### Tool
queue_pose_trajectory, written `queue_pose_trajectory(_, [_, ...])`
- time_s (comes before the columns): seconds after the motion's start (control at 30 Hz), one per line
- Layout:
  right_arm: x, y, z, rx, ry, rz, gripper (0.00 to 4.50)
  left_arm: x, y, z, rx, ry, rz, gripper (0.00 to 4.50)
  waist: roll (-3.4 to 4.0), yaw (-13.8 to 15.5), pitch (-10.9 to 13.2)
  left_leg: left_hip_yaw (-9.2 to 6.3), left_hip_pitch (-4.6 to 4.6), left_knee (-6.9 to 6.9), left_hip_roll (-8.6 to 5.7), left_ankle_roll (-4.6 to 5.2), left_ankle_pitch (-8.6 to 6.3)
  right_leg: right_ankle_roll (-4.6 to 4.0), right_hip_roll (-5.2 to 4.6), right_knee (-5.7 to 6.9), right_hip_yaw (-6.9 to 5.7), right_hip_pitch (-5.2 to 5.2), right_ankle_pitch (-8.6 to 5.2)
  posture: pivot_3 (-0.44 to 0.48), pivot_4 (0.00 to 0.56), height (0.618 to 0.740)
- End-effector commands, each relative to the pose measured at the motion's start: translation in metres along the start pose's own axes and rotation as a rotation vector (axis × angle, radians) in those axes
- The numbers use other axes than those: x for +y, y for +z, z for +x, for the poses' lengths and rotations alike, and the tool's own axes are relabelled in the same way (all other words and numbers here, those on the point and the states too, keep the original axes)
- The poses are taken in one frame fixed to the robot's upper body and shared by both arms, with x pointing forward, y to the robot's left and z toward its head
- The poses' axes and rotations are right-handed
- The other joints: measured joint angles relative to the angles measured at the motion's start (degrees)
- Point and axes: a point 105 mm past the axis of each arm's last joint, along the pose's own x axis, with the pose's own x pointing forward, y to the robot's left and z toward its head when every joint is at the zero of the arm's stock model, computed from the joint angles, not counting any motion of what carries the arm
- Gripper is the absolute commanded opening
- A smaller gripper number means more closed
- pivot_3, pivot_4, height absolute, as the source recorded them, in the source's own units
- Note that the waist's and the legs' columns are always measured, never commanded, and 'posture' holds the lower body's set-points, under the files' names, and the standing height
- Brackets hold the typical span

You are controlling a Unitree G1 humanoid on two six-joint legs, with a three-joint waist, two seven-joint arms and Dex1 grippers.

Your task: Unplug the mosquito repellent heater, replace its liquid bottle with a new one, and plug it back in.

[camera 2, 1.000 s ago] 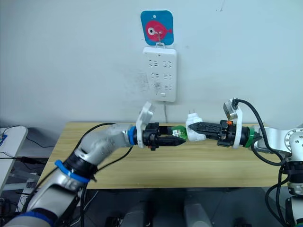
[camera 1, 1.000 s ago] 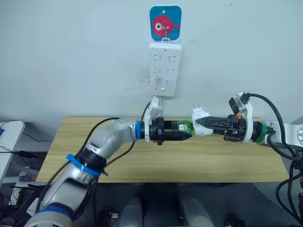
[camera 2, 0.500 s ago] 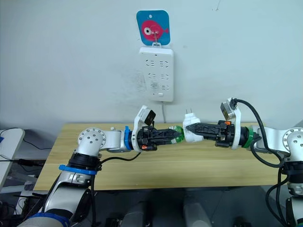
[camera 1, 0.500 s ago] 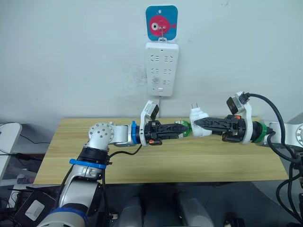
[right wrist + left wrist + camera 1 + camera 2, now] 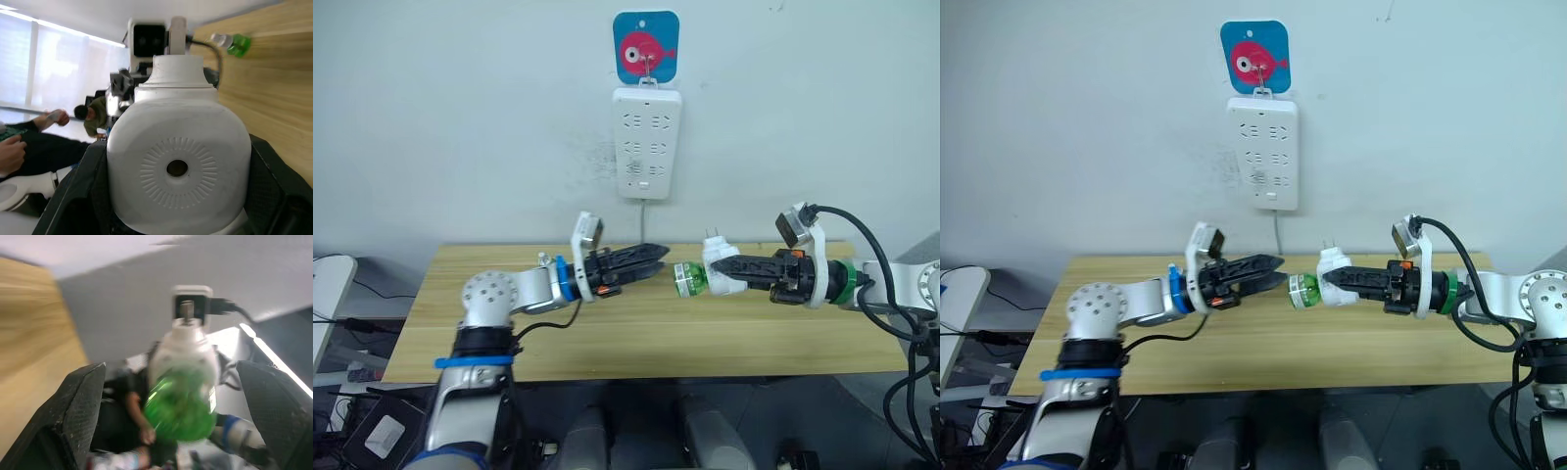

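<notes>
The right gripper (image 5: pixel 717 268) has its jaws clamped on the mosquito repellent heater (image 5: pixel 720 271), holding the unit in the air above the wooden surface (image 5: pixel 646 333) with the two plug prongs pointing upward. A green liquid bottle (image 5: pixel 685 278) projects from the end of the heater that faces the left gripper (image 5: pixel 658 259) and is seated in the unit. The left gripper is positioned just beside the bottle, apart from it, with its jaws released and nothing between them; a narrow gap separates the fingertips (image 5: pixel 661 252) from the bottle base. In the left wrist view the two fingers (image 5: pixel 78 416) stand wide apart on either side of the green bottle, with the white heater body behind it. In the right wrist view the rounded white heater (image 5: pixel 178 169) sits between the black fingers (image 5: pixel 83 196), its round vent hole facing the camera. A second green bottle stands upright on the surface, near the far edge. A white power strip (image 5: pixel 647 142) hangs vertically on the wall above the surface, suspended from a blue hook plate bearing a red fish (image 5: pixel 646 47); its cable runs down toward the surface. Both arms extend toward each other over the middle of the surface.
</notes>
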Motion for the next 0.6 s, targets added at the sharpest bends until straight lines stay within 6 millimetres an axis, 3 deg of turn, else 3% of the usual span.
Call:
queue_pose_trajectory(0.03, [0.006,0.024,-0.010,-0.110,0.007,-0.017,2.99,-0.023,-0.002,-0.013,0.017,0.024,0.284,4.50,-0.01,0.09,0.01,0.03,0.00,-0.01,0.01,0.00,0.00,-0.01,0.00,-0.01,0.03,-0.01,0.01,-0.089,0.203,0.740])
queue_pose_trajectory(0.13, [0.003,0.029,-0.013,-0.131,-0.007,-0.002,2.99,-0.001,-0.023,-0.019,0.144,0.221,0.911,4.50,0.02,0.53,-0.01,0.32,0.11,-0.14,-0.05,-0.01,-0.01,-0.03,-0.13,-0.09,0.34,0.01,0.02,-0.073,0.203,0.740])
queue_pose_trajectory(0.23, [0.005,0.027,-0.007,-0.112,0.004,-0.004,2.99,-0.004,-0.024,-0.013,0.165,0.176,1.625,4.50,-0.03,1.41,0.02,0.56,0.19,-0.25,-0.13,0.00,0.00,-0.05,-0.27,-0.16,0.56,-0.01,0.03,-0.066,0.207,0.740])
queue_pose_trajectory(0.33, [0.007,0.025,0.000,-0.097,0.025,-0.007,2.99,-0.017,-0.018,0.004,0.042,0.090,2.131,4.50,-0.06,2.86,0.04,0.62,0.16,-0.18,-0.11,0.02,0.00,-0.05,-0.31,-0.22,0.62,-0.03,0.04,-0.063,0.209,0.740])
queue_pose_trajectory(0.43, [0.010,0.024,0.003,-0.082,0.036,-0.013,2.99,-0.021,-0.014,0.019,-0.051,0.007,2.357,4.50,-0.06,3.54,0.04,0.69,0.07,-0.01,-0.16,0.12,0.02,0.13,-0.36,-0.24,0.70,-0.02,0.16,-0.064,0.209,0.740])
queue_pose_trajectory(0.6, [0.014,0.024,0.007,-0.065,0.052,-0.023,2.99,-0.017,-0.013,0.042,-0.125,-0.064,2.448,4.50,-0.06,3.00,0.04,0.83,0.05,0.03,-0.16,0.46,-0.15,0.38,-0.42,-0.33,0.92,-0.04,0.30,-0.072,0.210,0.740])
